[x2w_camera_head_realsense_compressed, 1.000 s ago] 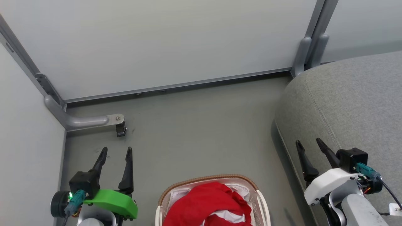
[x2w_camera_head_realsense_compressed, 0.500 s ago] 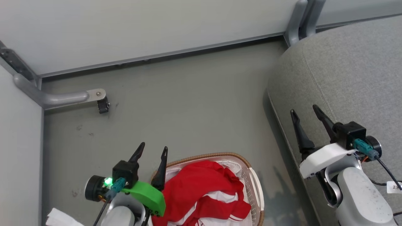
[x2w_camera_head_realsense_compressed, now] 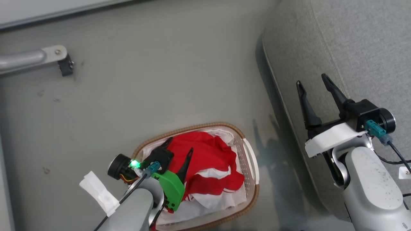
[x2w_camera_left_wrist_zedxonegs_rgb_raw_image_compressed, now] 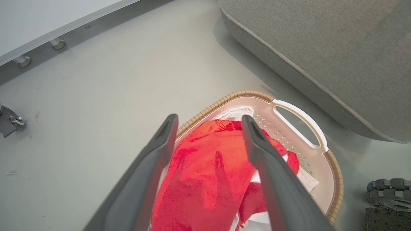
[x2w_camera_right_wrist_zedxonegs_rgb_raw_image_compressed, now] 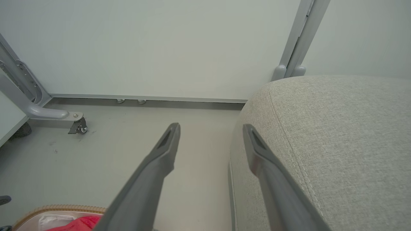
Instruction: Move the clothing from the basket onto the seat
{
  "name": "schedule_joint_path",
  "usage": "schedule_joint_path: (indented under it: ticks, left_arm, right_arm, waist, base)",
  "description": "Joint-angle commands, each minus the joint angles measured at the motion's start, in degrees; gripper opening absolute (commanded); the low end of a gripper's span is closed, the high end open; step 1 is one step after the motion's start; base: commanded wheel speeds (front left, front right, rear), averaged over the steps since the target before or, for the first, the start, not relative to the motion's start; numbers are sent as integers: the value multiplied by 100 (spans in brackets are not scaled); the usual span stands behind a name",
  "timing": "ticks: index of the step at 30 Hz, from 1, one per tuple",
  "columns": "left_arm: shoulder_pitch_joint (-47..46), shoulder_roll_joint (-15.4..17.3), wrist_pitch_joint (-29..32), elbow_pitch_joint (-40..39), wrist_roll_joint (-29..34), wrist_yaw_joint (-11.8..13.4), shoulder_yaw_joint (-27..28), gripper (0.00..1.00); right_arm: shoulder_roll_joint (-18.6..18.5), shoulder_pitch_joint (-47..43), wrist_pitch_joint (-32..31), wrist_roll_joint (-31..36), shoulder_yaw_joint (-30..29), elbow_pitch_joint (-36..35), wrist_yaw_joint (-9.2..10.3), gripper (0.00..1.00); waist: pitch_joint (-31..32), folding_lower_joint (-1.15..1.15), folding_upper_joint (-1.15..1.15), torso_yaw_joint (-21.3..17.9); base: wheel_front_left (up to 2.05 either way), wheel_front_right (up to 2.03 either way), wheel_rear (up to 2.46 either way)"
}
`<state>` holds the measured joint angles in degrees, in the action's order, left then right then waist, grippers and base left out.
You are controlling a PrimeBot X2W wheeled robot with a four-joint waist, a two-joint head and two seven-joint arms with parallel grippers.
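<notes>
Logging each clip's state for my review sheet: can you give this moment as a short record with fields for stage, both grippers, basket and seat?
stage: pickup not yet done; clothing lies heaped in the basket
left gripper: open, poised over the clothing, holding nothing
right gripper: open, empty, by the seat edge
basket: on the floor, beside the seat, not touching it
seat: no garment on the part in view
</notes>
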<state>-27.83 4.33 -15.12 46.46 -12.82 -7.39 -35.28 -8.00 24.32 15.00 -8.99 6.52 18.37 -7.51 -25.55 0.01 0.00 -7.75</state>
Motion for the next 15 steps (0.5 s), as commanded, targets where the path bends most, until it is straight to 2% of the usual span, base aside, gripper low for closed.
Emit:
schedule_joint_path:
  ticks: [1, 10, 15]
  left_arm:
    - [-203, 33, -5, 114, -29, -16, -71, 100]
    - [-633, 6, -4, 1204, -109, -17, -881, 100]
    - [-812, -22, -3, 1738, -50, -16, -1006, 100]
  right_arm:
    - [6, 102, 26, 19, -12, -44, 4, 100]
    - [35, 214, 26, -31, -197, -133, 4, 100]
    - [50, 192, 26, 8, -281, -160, 4, 100]
  waist:
    - [-622, -1, 0, -288]
    - [-1156, -1, 0, -308]
    - [-1318, -1, 0, -256]
  base:
    - [0, 0, 0]
    - [0, 0, 0]
    - [0, 0, 0]
